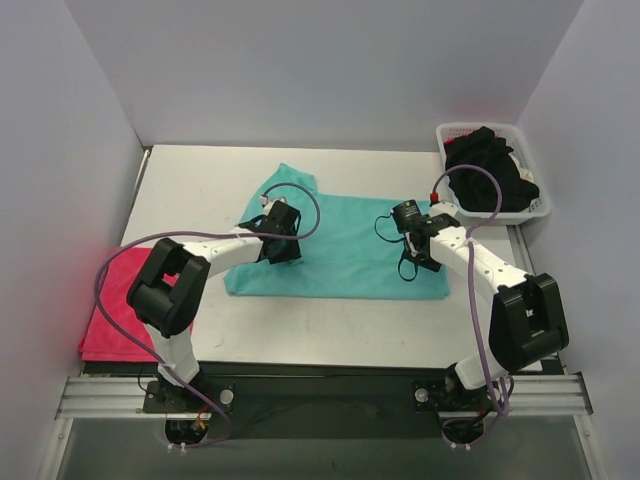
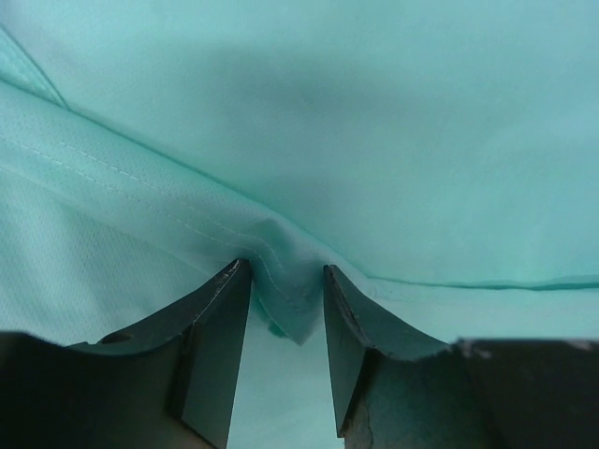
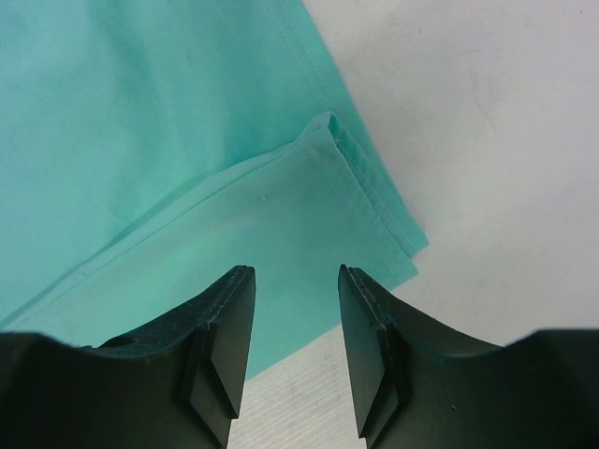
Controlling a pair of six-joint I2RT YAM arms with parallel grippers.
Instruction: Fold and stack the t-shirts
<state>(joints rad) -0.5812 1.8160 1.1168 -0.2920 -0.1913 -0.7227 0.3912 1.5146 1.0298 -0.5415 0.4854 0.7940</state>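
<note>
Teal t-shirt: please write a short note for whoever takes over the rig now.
Left gripper: teal t-shirt bunched between its fingers; firm grip not certain.
Right gripper: open over the shirt's hem corner.
The shirt lies on the table, partly folded.
Red t-shirt: looks folded, table's left edge.
Black t-shirts: in the white basket, far right.
Left: finish teal fold, stack, then black ones.

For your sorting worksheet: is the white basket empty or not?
Not empty: black cloth heaps above the rim of the white basket.

Plain pale walls (image 1: 320, 70) enclose a white table (image 1: 330, 325) on three sides — lighting even, seemingly from overhead.
</note>
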